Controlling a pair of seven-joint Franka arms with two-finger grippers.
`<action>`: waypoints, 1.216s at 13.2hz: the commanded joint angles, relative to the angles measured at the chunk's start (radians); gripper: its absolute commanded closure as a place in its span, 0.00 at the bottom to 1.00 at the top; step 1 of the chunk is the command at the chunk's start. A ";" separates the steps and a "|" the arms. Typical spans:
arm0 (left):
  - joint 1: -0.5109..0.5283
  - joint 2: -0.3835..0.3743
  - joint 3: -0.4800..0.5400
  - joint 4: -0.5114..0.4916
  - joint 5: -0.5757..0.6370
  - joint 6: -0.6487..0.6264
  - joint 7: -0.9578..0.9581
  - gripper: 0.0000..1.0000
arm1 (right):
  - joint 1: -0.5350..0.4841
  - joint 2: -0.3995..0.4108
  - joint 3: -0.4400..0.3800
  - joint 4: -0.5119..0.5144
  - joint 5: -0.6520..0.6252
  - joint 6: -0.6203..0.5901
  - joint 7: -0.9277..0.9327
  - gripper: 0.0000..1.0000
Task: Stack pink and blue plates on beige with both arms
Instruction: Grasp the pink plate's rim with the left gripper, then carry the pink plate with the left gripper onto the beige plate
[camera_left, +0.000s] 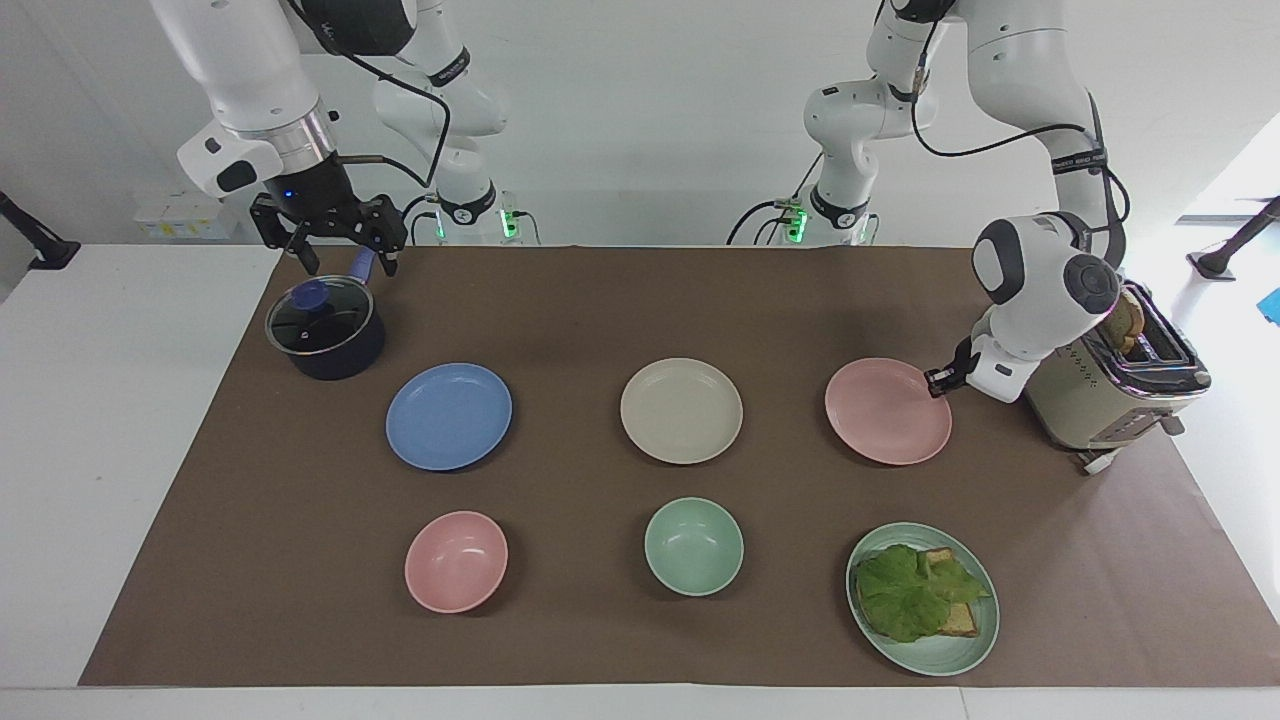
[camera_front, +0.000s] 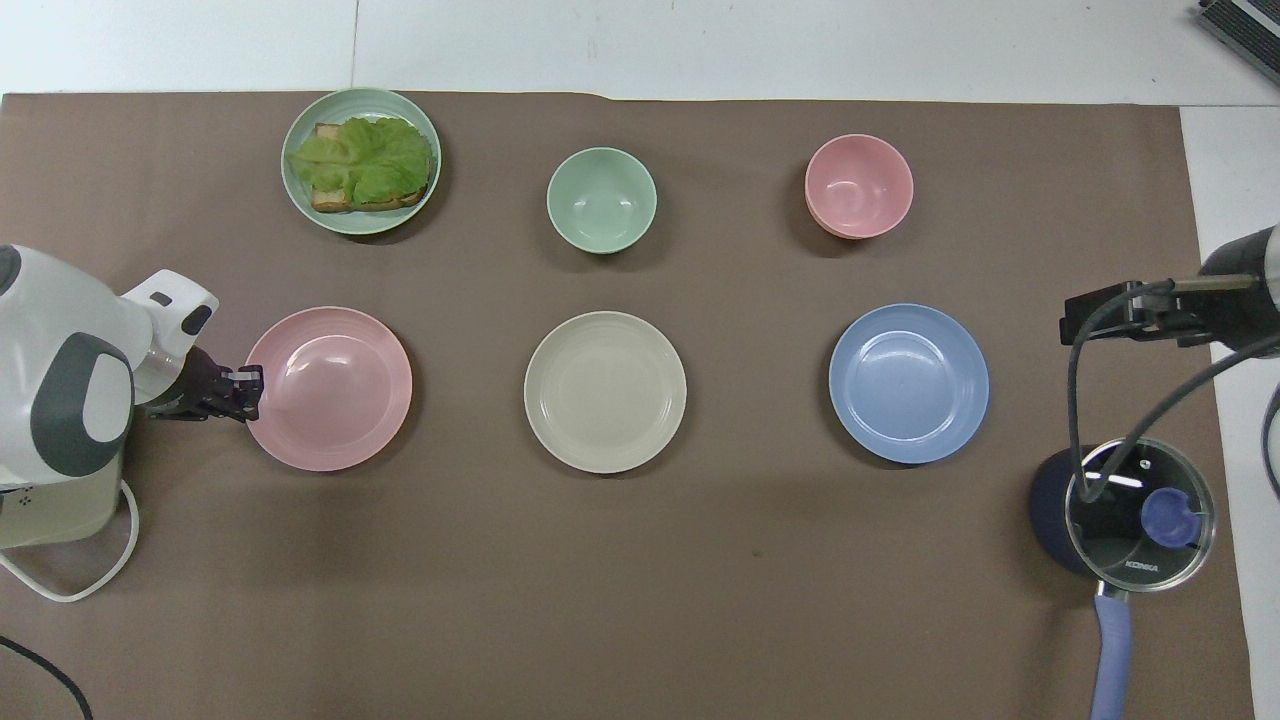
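Observation:
Three plates lie in a row on the brown mat. The pink plate is toward the left arm's end, the beige plate in the middle, and the blue plate toward the right arm's end. My left gripper is low at the pink plate's rim on the toaster side and is shut on that rim. My right gripper hangs open high up near the dark pot, holding nothing.
A dark pot with a glass lid stands beside the blue plate, nearer the robots. A toaster stands just beside the left gripper. Farther from the robots are a pink bowl, a green bowl and a green plate with lettuce toast.

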 joint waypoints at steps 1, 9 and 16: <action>0.003 -0.008 -0.001 0.077 0.008 -0.156 -0.002 1.00 | -0.008 0.003 0.004 0.006 0.003 0.000 0.015 0.00; -0.223 -0.012 -0.024 0.255 -0.179 -0.320 -0.296 1.00 | -0.008 0.001 0.004 0.004 0.003 0.000 0.014 0.00; -0.446 0.024 -0.024 0.125 -0.254 0.010 -0.376 1.00 | -0.008 0.001 0.004 0.004 0.003 0.000 0.014 0.00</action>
